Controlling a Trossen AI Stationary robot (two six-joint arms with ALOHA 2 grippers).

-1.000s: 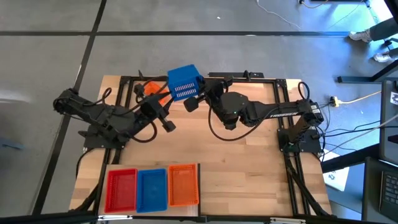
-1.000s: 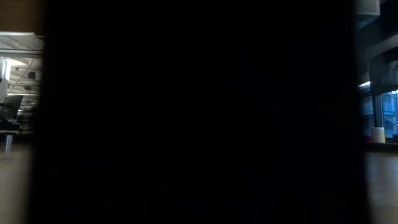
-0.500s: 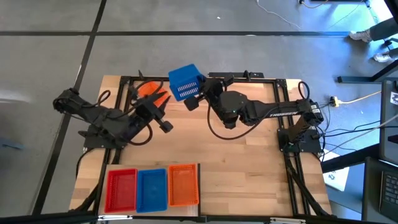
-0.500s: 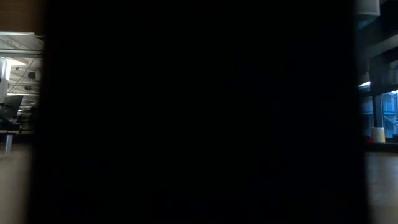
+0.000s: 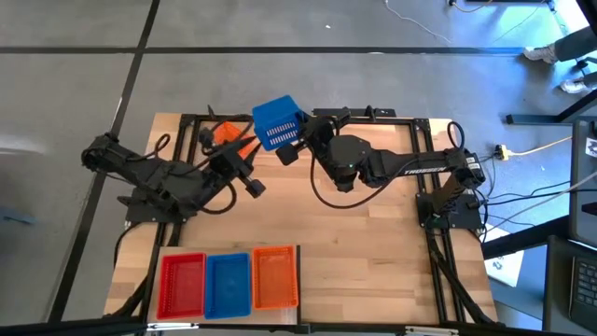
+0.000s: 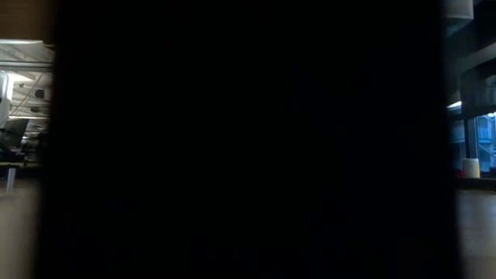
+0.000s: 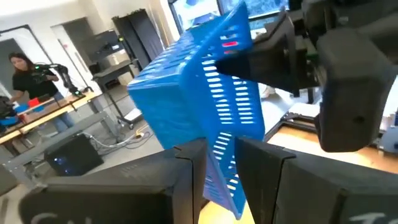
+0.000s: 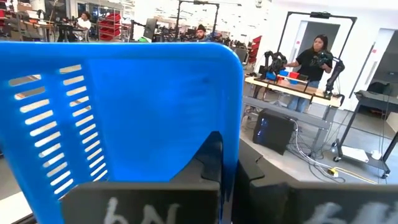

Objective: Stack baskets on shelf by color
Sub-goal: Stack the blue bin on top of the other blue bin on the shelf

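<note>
A blue basket (image 5: 277,122) hangs tilted in the air over the table's far edge, between both grippers. My right gripper (image 5: 300,140) is shut on it from the right, and in the right wrist view the blue basket (image 8: 124,106) fills the left and middle of the picture. My left gripper (image 7: 222,163) comes from the left, part open at its slotted wall. An orange basket (image 5: 227,134) lies at the far edge, half hidden by the left arm. Red (image 5: 182,285), blue (image 5: 227,283) and orange (image 5: 274,277) baskets stand in a row at the near edge. I cannot make out the shelf panel under them. My left gripper is part open at the lower end of the blue basket's slotted side wall (image 7: 225,155), and the wall shows through the narrow gap between its two fingers. The fingers come from the table's left. My right gripper pinches the basket's edge (image 8: 219,146) between its fingers, coming from the table's right. The basket is lifted clear and tilted.
The striped wooden tabletop (image 5: 373,252) lies bare between the arms and the near row. Black frame rails (image 5: 429,233) run along the table's sides. A dark thing close to the lens blocks the low view. People stand at benches far behind in the wrist views.
The left gripper drew back slightly toward the table's left, uncovering more of the orange basket, then came forward again to the blue basket. The blue basket and the right gripper stayed almost still.
</note>
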